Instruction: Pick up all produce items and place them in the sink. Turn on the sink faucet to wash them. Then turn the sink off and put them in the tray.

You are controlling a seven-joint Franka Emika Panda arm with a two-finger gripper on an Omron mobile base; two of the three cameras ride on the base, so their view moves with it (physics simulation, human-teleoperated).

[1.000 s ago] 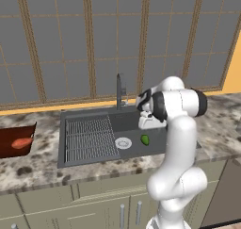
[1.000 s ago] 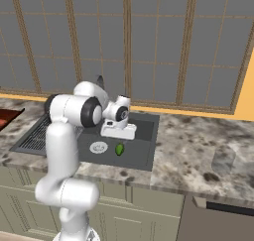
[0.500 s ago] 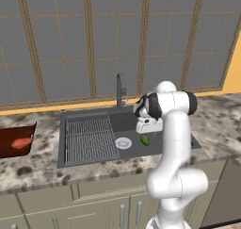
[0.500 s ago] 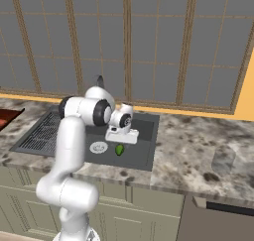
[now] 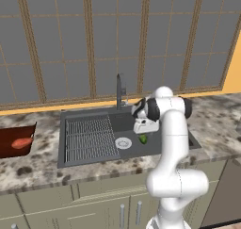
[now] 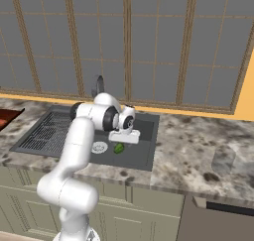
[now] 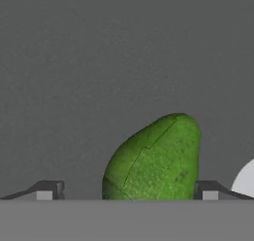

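Note:
The green produce item [image 5: 143,139] [image 6: 119,148] lies on the floor of the sink [image 5: 155,147] [image 6: 144,158], just right of the round white drain [image 5: 123,142]. My gripper [image 5: 144,130] [image 6: 123,139] hangs directly over it, open. In the hand view the green piece [image 7: 154,160] sits between the two fingertips [image 7: 47,190], nearer the right one, which touches it. The orange-red produce item [image 5: 21,142] rests in the reddish-brown tray [image 5: 9,152] at the far left. The slim dark faucet [image 5: 118,89] [image 6: 98,86] stands behind the basin.
A ridged wire rack [image 5: 89,139] [image 6: 44,133] covers the left half of the sink. Speckled stone counter [image 5: 212,119] [image 6: 198,146] runs on both sides. A panelled window wall rises just behind the faucet. My white arm stands in front of the sink's right part.
The hand has come down closer to the green piece in the sink, and the arm's upper part has swung over the basin. The jaws stayed open; the green piece has turned and shifted slightly left.

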